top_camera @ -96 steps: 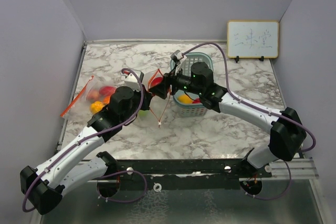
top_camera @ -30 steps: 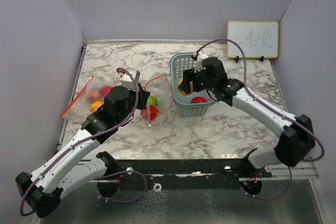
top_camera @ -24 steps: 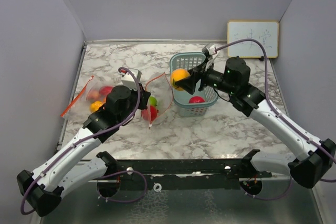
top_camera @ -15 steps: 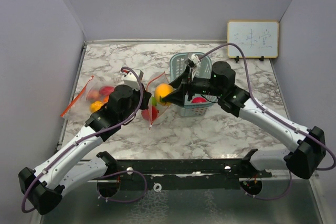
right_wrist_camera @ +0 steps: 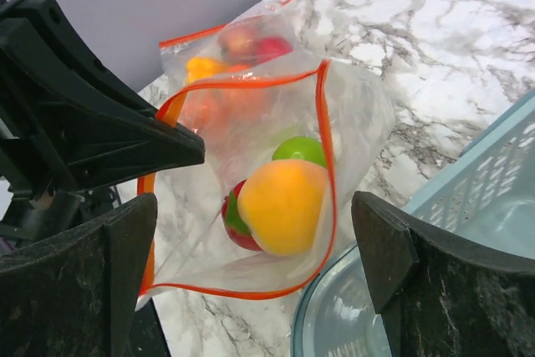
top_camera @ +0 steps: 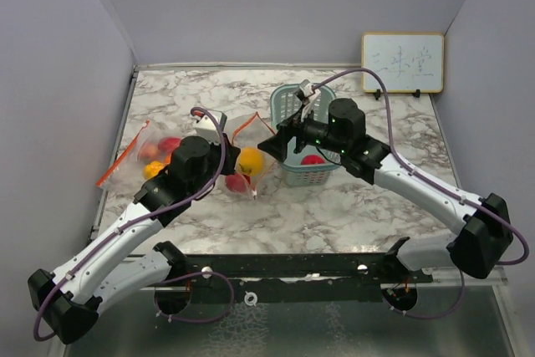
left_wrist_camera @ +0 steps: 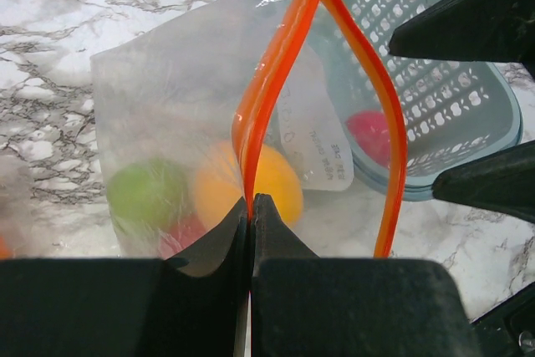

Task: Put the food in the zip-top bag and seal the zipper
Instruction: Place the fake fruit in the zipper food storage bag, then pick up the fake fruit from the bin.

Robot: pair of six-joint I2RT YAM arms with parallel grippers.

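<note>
Marble-patterned desk [top_camera: 351, 206]. Directly on it: a pale teal basket [top_camera: 305, 175] at centre; an open zip-top bag [top_camera: 247, 165] just left of the basket; a second filled bag [top_camera: 138, 155] near the left edge; a small whiteboard [top_camera: 402, 63] standing at the back right.

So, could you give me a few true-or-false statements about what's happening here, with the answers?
1. The left gripper pinches the orange rim of the open bag. True.
2. The right gripper is clamped on the orange fruit. False: its jaws stand open, and that fruit lies inside the open bag.
3. The basket holds nothing. False: a red fruit lies in it.
4. A second bag with fruit inside lies on the table's left side. True.
</note>
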